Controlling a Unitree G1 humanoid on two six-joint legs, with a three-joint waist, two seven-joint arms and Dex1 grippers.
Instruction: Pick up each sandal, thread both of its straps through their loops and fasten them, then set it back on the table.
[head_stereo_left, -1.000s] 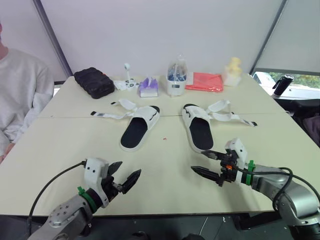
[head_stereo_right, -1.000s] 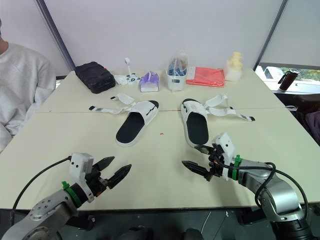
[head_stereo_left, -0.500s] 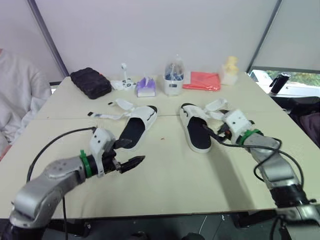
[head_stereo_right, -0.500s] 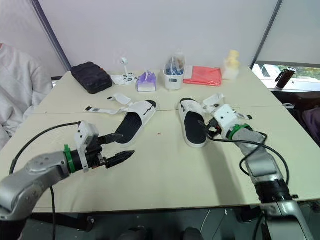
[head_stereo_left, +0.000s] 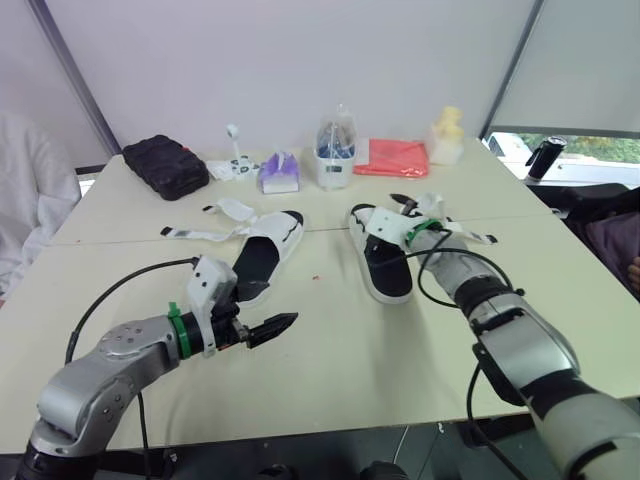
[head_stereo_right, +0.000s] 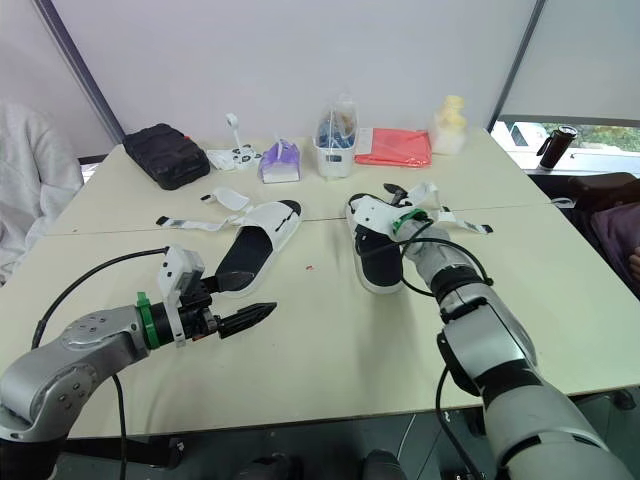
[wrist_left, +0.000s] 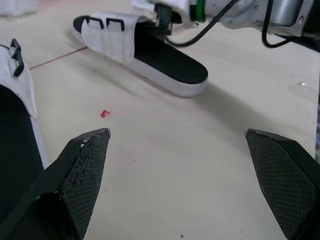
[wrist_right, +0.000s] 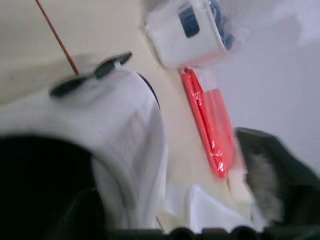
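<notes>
A: Two sandals lie flat on the table (head_stereo_left: 350, 360), soles down, side by side, toes pointing away from the robot. The left sandal (head_stereo_left: 262, 258) has its straps (head_stereo_left: 205, 232) thrown out loose to the robot's left, unfastened.

B: And the right sandal (head_stereo_left: 386, 265) mirrors it, strap ends (head_stereo_left: 462, 236) splayed to the robot's right, the black loops (wrist_left: 105, 23) on its white band standing bare.

A: Look at the left tool (head_stereo_left: 263, 308): wide open, its two black fingers (wrist_left: 80, 170) well apart with nothing between them. It's low over the table, just beside the left sandal's heel.

B: The right tool (head_stereo_left: 398, 210) is up at the right sandal's white band, right against it. Open or closed? Mostly open, but whether it's closing I can't tell.

A: There's a tiny red speck (wrist_left: 104, 113) on the table between the two sandals.

B: Along the far edge sit a black pouch (head_stereo_left: 165, 166), a purple pack (head_stereo_left: 272, 173), a clear tub (head_stereo_left: 335, 158), a red packet (head_stereo_left: 391, 158) and a yellow figure (head_stereo_left: 447, 135). A person's pale sleeve (head_stereo_left: 30, 205) shows at the robot's left.
</notes>
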